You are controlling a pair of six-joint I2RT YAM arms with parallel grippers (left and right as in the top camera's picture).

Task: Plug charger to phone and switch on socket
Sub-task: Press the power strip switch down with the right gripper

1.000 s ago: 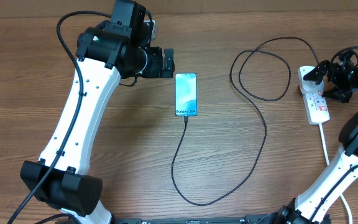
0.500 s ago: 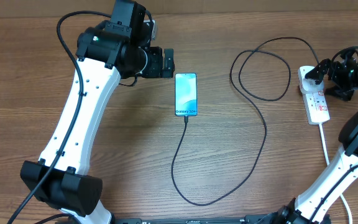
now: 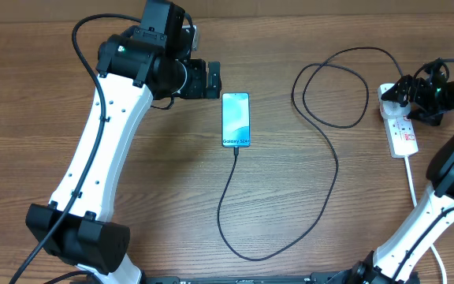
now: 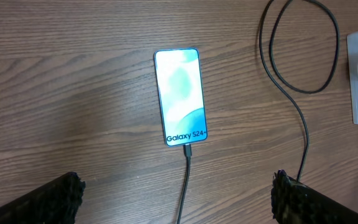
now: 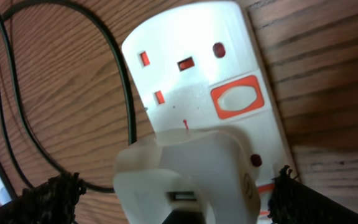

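**Both my grippers wide, phone cabled, right one over the strip**

My left gripper hangs over the wooden table just to the left of the phone's top end, fingers spread wide and holding nothing. In my left wrist view both fingertips sit at the lower corners, well apart from the phone.

The phone lies flat, screen up and bright cyan-blue, with its "Galaxy S24" text at the near end. The charger has its small connector tip seated in that near end. From there the black cable drops toward me, curves right, climbs, and makes a loop near the socket.

The socket lies at the right edge, its white cord trailing toward me. My right gripper is over its far end, fingers spread. My right wrist view shows a white plug block seated in the strip between them, beside a red-framed switch. Whether I touch either, I cannot tell.
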